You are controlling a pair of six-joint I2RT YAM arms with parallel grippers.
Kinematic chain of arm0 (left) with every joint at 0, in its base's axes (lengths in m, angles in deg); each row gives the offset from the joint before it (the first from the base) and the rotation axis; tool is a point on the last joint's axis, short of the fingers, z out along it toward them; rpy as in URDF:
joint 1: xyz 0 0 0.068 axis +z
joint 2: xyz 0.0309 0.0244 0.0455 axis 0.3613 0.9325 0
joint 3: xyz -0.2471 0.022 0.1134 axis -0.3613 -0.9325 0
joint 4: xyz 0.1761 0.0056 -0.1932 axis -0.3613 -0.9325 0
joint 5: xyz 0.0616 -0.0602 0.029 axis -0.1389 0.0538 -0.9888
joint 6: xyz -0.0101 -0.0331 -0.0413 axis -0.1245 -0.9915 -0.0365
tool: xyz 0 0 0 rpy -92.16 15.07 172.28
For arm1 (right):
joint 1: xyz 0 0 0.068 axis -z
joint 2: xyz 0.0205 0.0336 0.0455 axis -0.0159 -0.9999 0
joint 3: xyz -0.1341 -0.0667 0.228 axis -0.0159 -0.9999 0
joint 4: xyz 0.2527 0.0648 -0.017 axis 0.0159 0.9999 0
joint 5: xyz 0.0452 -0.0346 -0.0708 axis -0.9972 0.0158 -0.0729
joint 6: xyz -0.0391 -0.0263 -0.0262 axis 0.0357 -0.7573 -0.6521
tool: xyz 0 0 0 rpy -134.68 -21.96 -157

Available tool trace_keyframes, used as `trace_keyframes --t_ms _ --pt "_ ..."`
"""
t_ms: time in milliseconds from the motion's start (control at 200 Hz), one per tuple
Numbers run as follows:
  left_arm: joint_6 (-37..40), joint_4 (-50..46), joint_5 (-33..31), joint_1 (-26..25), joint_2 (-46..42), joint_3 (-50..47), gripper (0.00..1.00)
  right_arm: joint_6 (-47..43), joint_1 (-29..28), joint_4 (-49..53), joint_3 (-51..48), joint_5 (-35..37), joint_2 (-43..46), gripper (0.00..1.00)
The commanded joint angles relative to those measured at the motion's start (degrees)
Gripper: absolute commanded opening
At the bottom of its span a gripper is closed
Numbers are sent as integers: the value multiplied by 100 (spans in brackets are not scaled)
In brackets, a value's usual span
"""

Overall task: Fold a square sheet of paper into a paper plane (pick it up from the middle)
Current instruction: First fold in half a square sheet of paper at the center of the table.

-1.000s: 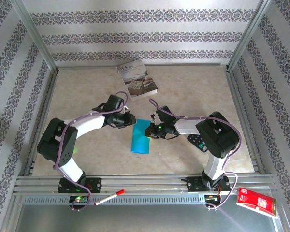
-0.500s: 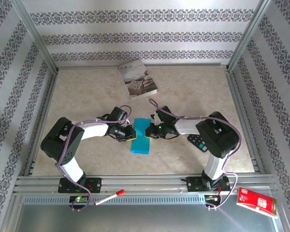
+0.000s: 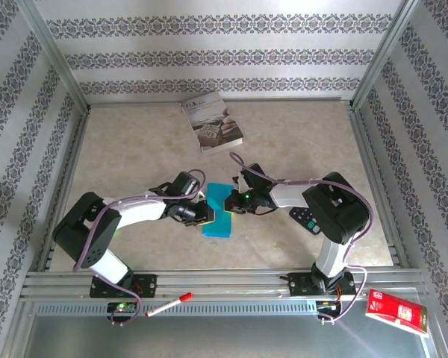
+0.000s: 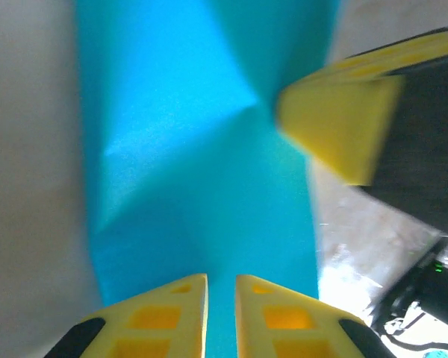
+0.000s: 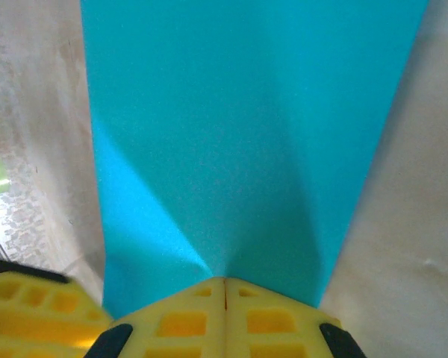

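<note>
Nearest of all, on the metal ledge in front of the arm bases and well short of both sets of fingers, lie a red-capped marker (image 3: 169, 304), on the left fingers' side, and a red packet (image 3: 397, 312), far out past the right arm; what the packet holds cannot be told. Farther in, on the tabletop (image 3: 134, 149), the left fingers (image 3: 206, 214) and the right fingers (image 3: 229, 201) face each other across the teal sheet of paper (image 3: 219, 224). It lies folded into a narrow strip between them, with its near end reaching back towards the bases. The left fingers stand a narrow slit apart, low over the paper's left edge, and whether they pinch it I cannot tell. The right fingers are pressed tight together, their tips against the paper's opposite edge. From above the strip looks flat and plain. The wrist cameras bring out its diagonal creases, which in the right wrist view run together at the closed tips. The left wrist camera also catches a blurred yellow tip of the right fingers at the paper's far side. Well beyond both sets of fingers, near the back wall, a grey-white printed book (image 3: 212, 121) lies closed.
</note>
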Motion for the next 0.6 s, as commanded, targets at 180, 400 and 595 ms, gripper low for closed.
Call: trace_keyframes --t_ms 180,400,595 --pt "142 -458 -152 216 -489 -525 16 -170 106 1302 -429 1166 -439 0" --pt "-469 243 116 -78 -856 -731 18 -150 106 1279 -474 1173 -418 0" --pt "-325 43 -4 -30 -341 -779 17 -165 106 1285 -445 1165 -428 0"
